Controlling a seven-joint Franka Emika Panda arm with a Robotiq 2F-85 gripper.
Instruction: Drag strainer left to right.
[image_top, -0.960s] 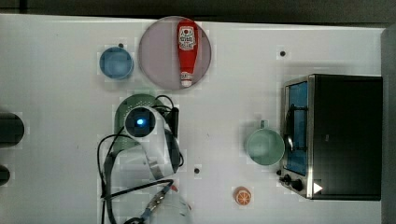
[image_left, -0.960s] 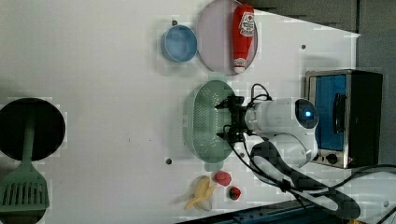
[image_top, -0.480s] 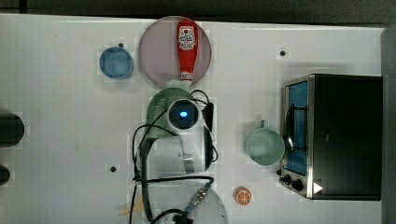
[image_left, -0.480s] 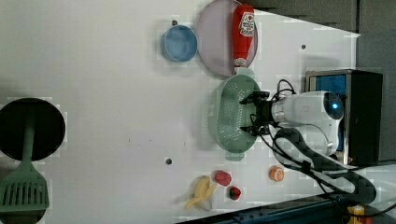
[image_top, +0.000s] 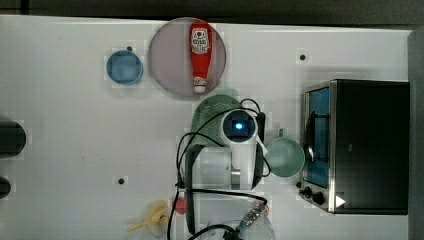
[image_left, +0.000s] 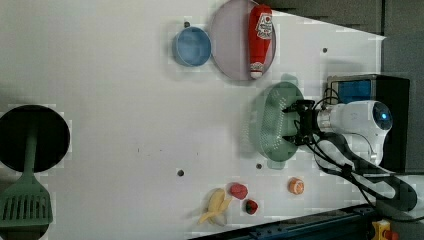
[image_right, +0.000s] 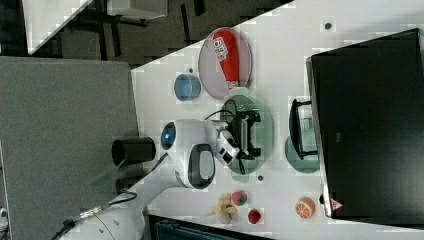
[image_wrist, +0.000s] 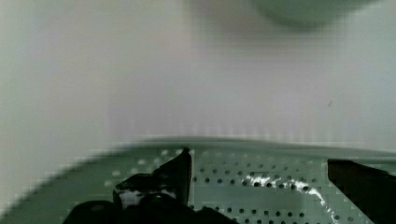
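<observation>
A ketchup bottle (image_top: 200, 55) lies on the round plate (image_top: 170, 62) beside a blue bowl (image_top: 124, 67).

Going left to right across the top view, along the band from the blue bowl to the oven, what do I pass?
Blue bowl → pink plate carrying the ketchup bottle → strainer with the open gripper in it → green mug → toaster oven.
</observation>
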